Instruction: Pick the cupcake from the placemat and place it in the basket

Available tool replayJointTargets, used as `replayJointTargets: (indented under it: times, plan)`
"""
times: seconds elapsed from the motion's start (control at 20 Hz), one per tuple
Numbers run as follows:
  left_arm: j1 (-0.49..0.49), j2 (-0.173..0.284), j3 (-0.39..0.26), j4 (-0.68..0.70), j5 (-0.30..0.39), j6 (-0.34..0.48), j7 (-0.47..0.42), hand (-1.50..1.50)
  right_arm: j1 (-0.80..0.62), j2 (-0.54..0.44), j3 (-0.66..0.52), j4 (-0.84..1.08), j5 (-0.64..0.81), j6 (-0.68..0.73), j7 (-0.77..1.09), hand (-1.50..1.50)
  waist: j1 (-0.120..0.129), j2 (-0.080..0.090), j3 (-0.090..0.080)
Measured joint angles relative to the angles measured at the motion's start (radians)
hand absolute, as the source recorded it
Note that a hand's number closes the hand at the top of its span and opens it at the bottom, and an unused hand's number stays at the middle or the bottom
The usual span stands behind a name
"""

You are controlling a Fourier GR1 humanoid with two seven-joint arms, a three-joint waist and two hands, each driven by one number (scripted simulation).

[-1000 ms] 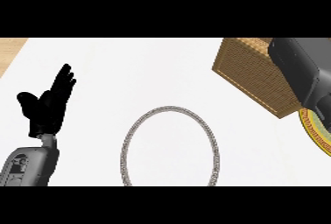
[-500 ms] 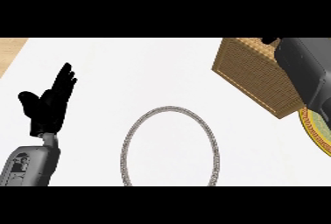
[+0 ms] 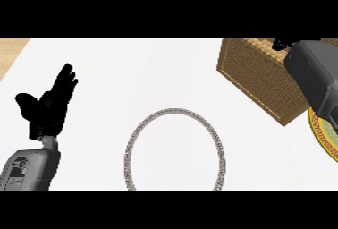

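Over the woven basket (image 3: 259, 76) at two o'clock, the robot's right forearm (image 3: 318, 76) reaches up from the frame's right edge, with only a dark sliver of the right hand (image 3: 282, 44) showing at the top rim. Whether its fingers are closed around anything cannot be told from this view, and the cupcake itself is nowhere visible; it may be hidden in that hand or behind the forearm, but the picture does not settle it. At four o'clock, a yellow-rimmed placemat (image 3: 325, 138) peeks out beneath the forearm, showing no cupcake on its exposed edge.

Judging by the arm's position above the basket, the carry appears to be over and the placing step is in hand. The next move would call for lowering the hand inside the basket walls and letting go only once the cupcake sits upright on the bottom.

Against the frames from a second and half a second ago, the right forearm has shifted slightly to the right, uncovering a little more of the basket.

At nine o'clock, the left hand (image 3: 48, 107) rests with fingers straight and pointing up, unchanged across the frames. A thin metal ring (image 3: 130, 147) lies flat on the white counter (image 3: 132, 71) at six o'clock, untouched and in the same place.
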Motion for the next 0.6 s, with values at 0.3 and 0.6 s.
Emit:
replayJointTargets:
  times: [0.3,0.6]
  plan:
    - [-0.014,-0.002,-0.001,0.008,-0.007,-0.001,0.005,0.00,0.010,-0.008,0.008,0.008,0.015,0.015,0.004,1.50,0.003,0.002,0.000]
    - [-0.008,-0.009,-0.005,0.004,-0.013,-0.003,0.005,0.00,0.017,-0.014,0.007,0.015,0.020,0.055,0.002,1.50,0.008,0.003,0.000]
